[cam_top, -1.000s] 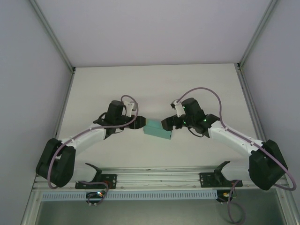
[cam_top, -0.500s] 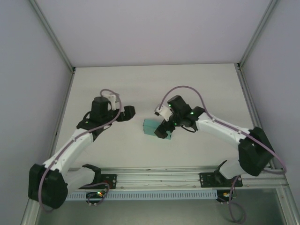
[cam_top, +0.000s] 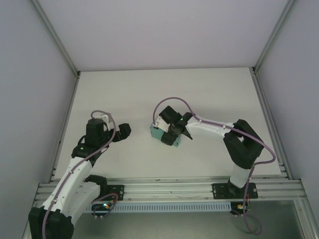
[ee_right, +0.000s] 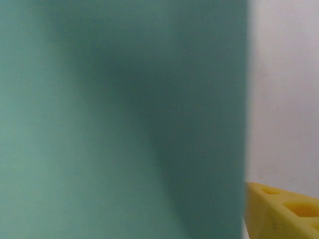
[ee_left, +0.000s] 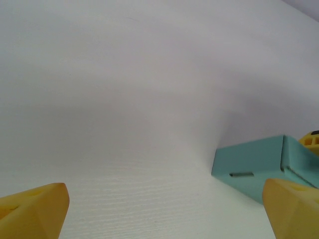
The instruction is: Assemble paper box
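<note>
- my left hand point(cam_top: 123, 130) sits left of centre in the top view, fingers spread wide with nothing between them.
- the teal paper box point(cam_top: 157, 132) lies on the table point(cam_top: 209, 89) just below mid-frame, well apart from my left hand.
- my right hand point(cam_top: 172, 135) is right on the paper box; i cannot tell whether it grips.

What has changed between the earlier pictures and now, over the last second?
The left gripper left the left end of the paper box, opened wide and drew back to the near left. The right gripper swung from the right end to over the box. The box stayed nearly in place.
</note>
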### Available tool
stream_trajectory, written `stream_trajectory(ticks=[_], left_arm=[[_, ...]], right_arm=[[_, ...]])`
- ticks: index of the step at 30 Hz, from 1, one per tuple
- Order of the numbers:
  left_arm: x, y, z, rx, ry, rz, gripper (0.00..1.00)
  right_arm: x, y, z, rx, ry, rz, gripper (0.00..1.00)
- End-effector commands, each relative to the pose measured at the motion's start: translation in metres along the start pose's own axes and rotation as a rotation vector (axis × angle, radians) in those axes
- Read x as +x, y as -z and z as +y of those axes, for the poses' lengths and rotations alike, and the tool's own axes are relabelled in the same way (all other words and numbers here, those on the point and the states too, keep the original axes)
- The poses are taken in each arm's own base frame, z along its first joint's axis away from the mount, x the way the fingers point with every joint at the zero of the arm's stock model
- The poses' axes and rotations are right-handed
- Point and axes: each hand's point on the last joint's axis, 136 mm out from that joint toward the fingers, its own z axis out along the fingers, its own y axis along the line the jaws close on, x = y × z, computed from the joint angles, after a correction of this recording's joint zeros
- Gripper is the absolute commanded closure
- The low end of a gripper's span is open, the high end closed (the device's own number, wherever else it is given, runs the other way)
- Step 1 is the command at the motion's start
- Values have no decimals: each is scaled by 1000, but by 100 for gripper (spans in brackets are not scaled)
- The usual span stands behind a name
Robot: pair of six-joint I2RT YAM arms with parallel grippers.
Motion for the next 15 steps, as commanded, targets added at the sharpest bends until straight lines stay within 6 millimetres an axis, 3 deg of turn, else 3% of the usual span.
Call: stream_trajectory(ticks=[1,3,8,12,15], left_arm=[[3,0,6,-24,25,13,0],[4,-2,7,-25,29,25,0],[5,-6,6,-22,42,43,0],[3,-6,5,-16,43,38,0],[3,-6,5,-14,50,34,0]], right_arm=[[39,-30,-6,116,49,158,37],[36,-26,-10,161,64,148,47],[20,-3,-30,307,97,119,61],[13,18,-63,531,159,178,63],[12,13,-77,624,220,217,61]])
